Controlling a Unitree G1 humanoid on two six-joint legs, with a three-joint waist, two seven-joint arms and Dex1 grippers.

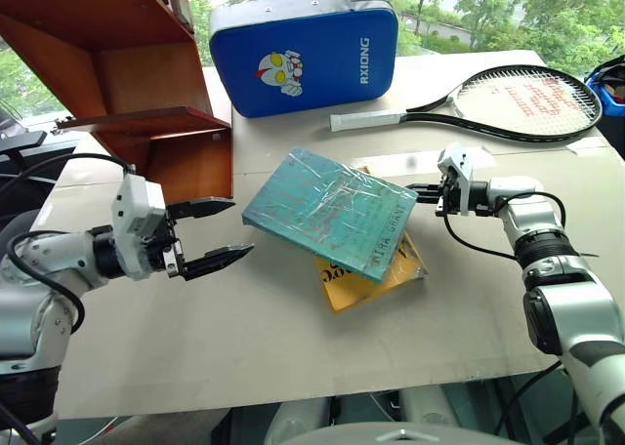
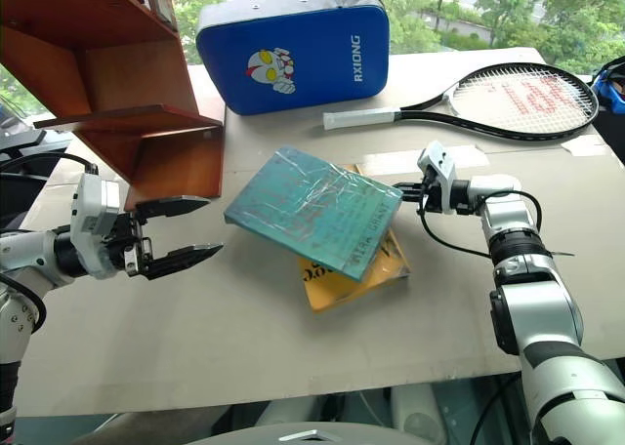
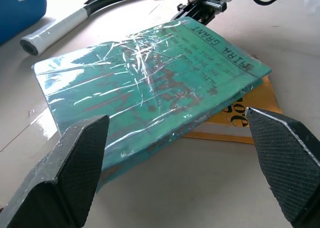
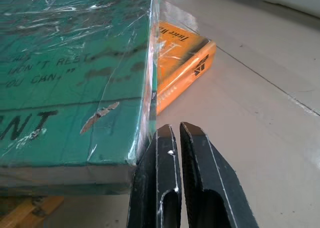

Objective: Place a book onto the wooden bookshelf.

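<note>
Left of the book (image 1: 332, 211), the wooden bookshelf (image 1: 146, 94) stands at the table's far corner, and the left gripper (image 1: 217, 233) hangs in front of it with its two fingers spread wide, holding nothing. The book lies tilted on a yellow-orange book (image 1: 376, 274), one edge propped up. At the book's right corner sits the right gripper (image 4: 172, 138), fingers pressed together empty; it should probably nudge gently while the left closes squarely on the raised edge.

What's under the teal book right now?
A yellow-orange book lies under the teal book, sticking out at the near corner. Most of its cover and title is hidden, as is the table beneath.
</note>
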